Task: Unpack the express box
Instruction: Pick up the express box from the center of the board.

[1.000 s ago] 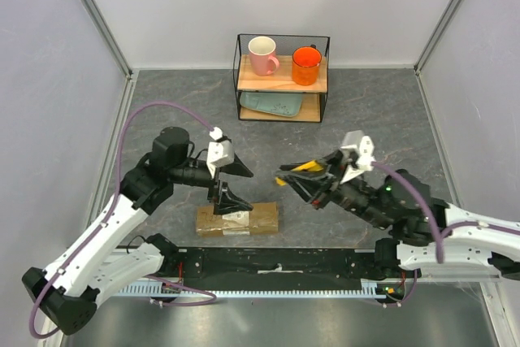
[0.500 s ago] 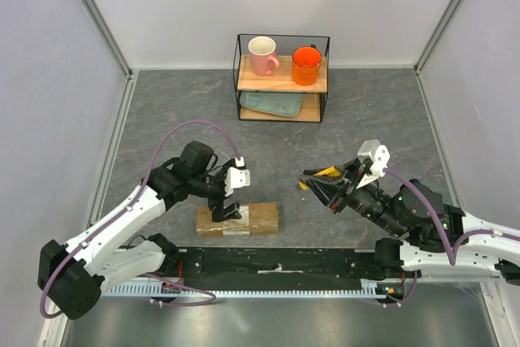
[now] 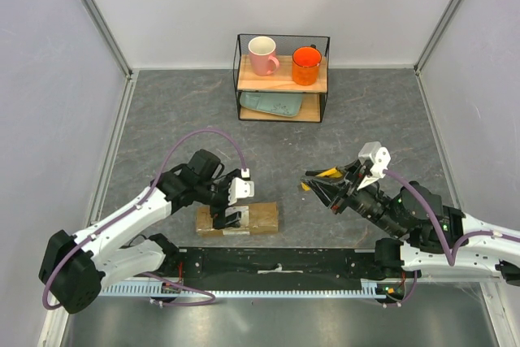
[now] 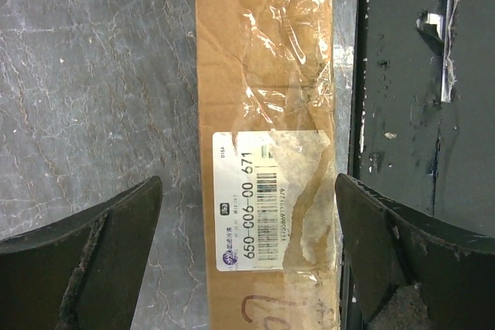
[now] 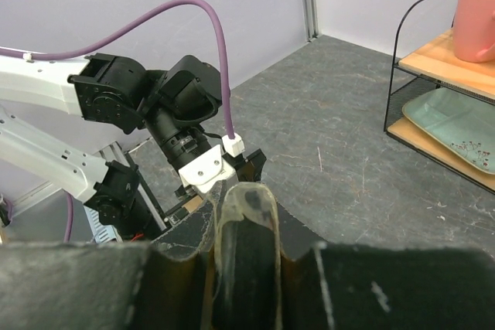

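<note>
Left claw (image 4: 247,199) spread wide right over the box (image 4: 263,59), jaws either side of its short width. Right claw (image 3: 321,187), further off, pinches what's probably a knife (image 3: 327,172).

Bright, even light, soft shadows; glare on the express box (image 4: 267,113) tape.

- Dark grey marbled table (image 3: 179,111).
- Pale lilac walls (image 3: 268,6) on three sides; aluminium posts (image 3: 96,18) at back corners.
- Black wire shelf (image 3: 283,80), wood-decked, two tiers, near back wall.
</note>
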You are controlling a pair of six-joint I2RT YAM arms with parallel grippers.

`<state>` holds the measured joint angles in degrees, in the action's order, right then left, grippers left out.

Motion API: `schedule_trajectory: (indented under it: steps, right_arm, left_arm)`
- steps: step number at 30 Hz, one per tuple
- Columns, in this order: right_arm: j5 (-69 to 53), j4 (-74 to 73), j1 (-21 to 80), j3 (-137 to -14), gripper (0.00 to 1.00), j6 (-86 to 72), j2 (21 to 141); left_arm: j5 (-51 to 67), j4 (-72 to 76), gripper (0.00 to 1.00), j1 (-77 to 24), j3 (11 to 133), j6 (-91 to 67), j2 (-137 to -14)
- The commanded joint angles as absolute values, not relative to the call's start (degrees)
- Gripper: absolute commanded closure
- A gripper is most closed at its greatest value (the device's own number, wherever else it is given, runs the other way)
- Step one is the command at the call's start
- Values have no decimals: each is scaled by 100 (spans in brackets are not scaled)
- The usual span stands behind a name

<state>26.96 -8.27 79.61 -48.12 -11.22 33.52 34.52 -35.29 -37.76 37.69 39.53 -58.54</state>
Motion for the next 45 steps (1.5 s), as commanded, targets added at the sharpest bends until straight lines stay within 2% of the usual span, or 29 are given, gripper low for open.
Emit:
schedule_trajectory:
  steps: [1, 30, 38, 45]
  right_arm:
    - [2813, -668, 7945, -4755, 100, -1187, 3296]
    - [2918, -615, 7954, -4544, 100, -1301, 3287]
    - [2953, -519, 7945, -4289, 100, -1459, 3050]
    - [2944, -501, 7954, -4210, 100, -1450, 2918]
  left_arm:
    - [3463, -3191, 1, -3841, 3656, 4096, -5880]
    - [3094, -2672, 1, -4139, 2892, 4087, -5967]
    - [2988, -2540, 1, -4403, 2988, 4306, -6363]
    - [2655, -2935, 1, -4746, 3584, 4666, -7039]
